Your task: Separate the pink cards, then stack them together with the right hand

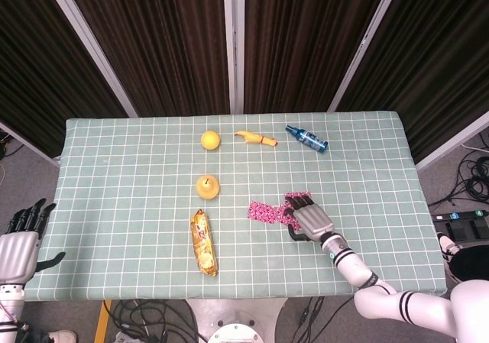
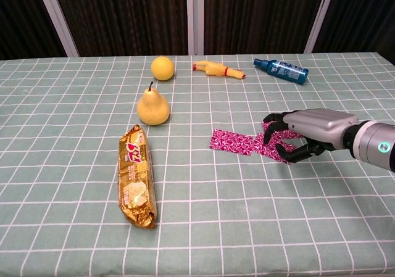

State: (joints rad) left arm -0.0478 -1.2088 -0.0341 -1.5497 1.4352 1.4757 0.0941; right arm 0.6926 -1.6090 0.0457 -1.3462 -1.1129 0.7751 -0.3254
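3 pink cards (image 2: 231, 141), 1 pear (image 2: 152, 108), 1 orange (image 2: 162, 68), 1 snack pkt (image 2: 136, 175), 1 blue bottle (image 2: 281, 70), 1 rubber chicken (image 2: 215, 70), 2 hands: right (image 2: 302, 132), left (image 1: 17, 244).

The gold snack packet (image 2: 137, 183) bears red lettering, too blurred to read.
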